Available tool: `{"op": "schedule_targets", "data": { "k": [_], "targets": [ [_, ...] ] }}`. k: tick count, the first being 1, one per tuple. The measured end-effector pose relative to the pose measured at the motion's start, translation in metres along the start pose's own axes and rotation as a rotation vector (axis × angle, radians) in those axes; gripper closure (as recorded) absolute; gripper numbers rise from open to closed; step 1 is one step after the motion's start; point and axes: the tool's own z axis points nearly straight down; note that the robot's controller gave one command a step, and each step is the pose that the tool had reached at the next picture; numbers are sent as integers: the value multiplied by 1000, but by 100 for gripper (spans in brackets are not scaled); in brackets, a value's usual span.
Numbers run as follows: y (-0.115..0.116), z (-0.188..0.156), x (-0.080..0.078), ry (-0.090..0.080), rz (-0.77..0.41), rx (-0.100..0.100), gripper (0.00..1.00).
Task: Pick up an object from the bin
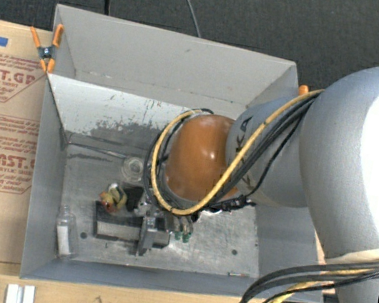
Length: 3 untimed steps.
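Gripper (pixel 146 238) is low in the bin (pixel 154 61), by the middle of its lower edge, at the right end of a flat black block (pixel 112 228). I cannot tell whether it is open or gripping. The block looks unlifted, so the pick seems still to do.

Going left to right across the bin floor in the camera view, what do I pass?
White tube by the left wall → small yellow-and-brown piece → gripper → small green piece.
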Motion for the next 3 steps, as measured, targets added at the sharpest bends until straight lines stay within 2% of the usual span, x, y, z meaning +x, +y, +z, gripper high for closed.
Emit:
{"op": "schedule_targets", "data": {
  "k": [1,2,3],
  "targets": [
    [-22,-119,-3,2,50,1,100],
    [-22,-119,-3,2,50,1,100],
    [-19,-146,3,8,-39,2,100]
  ]
}}
